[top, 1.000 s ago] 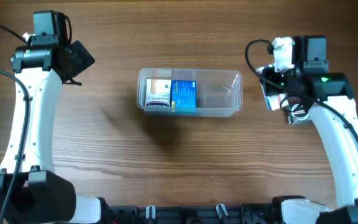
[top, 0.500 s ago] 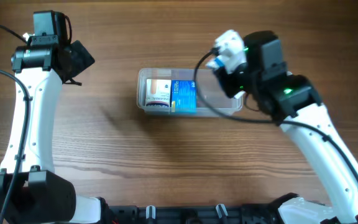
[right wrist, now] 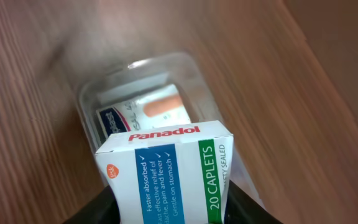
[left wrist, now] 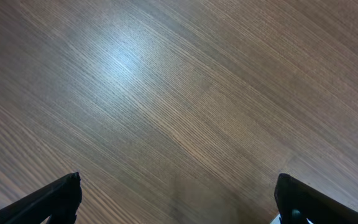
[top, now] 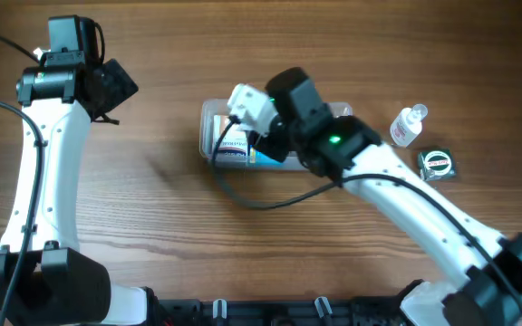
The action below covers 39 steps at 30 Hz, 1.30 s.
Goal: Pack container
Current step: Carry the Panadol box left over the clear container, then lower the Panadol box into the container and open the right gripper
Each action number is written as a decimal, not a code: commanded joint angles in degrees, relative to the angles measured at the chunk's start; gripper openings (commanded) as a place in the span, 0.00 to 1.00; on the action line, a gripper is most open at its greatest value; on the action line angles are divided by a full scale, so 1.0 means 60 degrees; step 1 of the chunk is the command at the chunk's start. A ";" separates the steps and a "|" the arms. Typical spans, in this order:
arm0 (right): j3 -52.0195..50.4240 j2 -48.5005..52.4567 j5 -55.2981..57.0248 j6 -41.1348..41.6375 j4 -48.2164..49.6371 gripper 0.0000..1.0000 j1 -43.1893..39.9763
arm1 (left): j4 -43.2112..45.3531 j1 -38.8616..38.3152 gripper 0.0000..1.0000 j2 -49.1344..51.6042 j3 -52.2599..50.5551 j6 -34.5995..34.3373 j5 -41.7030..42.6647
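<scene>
Right, my R claw (right wrist: 169, 214) is clamped on a Panadol box (right wrist: 166, 168), fingers hugging both its sides, held over the container (right wrist: 89, 106). Container sits mid on the tabletop (left wrist: 179, 93), w/ a white box (right wrist: 143, 112) lying flat at its left end. My L claw (left wrist: 179, 202) is spread wide, nothing btwn the fingers, well apart from the container at the tabletop's far left. A small clear bottle (top: 408, 125) and a green-and-white packet (top: 437, 163) lie near each other, right of the container.

Panadol box (right wrist: 166, 171) over container (top: 207, 127), plaster box (right wrist: 143, 113) inside; bottle (top: 408, 125), packet (top: 438, 163) right of it
</scene>
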 commanded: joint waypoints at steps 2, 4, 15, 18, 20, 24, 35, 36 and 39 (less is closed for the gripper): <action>0.0186 0.0568 0.0015 -0.1279 0.0499 0.45 0.0233 | 0.0022 0.0026 1.00 -0.0047 0.0106 0.0036 -0.0120; 0.0186 0.0732 0.0015 -0.1282 0.0714 0.45 0.0229 | 0.0022 0.0026 1.00 -0.0047 0.0106 0.0036 -0.0120; 0.0186 0.1942 -0.0543 -0.2022 0.1596 0.45 0.0233 | 0.0022 0.0026 1.00 -0.0047 0.0106 0.0036 -0.0120; 0.0186 0.2146 -0.0572 -0.2007 0.1763 0.45 0.0233 | 0.0022 0.0026 1.00 -0.0047 0.0106 0.0036 -0.0120; 0.0186 0.2259 -0.0605 -0.2014 0.1821 0.45 0.0233 | 0.0022 0.0026 1.00 -0.0047 0.0106 0.0036 -0.0120; 0.0186 0.2444 -0.0976 -0.2014 0.1927 0.45 0.0233 | 0.0022 0.0026 1.00 -0.0047 0.0106 0.0036 -0.0120; 0.0178 0.2940 -0.1075 -0.2004 0.2208 0.43 0.0233 | 0.0022 0.0026 1.00 -0.0047 0.0106 0.0036 -0.0120; 0.0178 0.3020 -0.1075 -0.2000 0.2211 0.44 0.0229 | 0.0022 0.0026 1.00 -0.0047 0.0106 0.0036 -0.0120; 0.0178 0.3169 -0.1071 -0.2004 0.2215 0.44 0.0229 | 0.0022 0.0026 1.00 -0.0047 0.0106 0.0036 -0.0120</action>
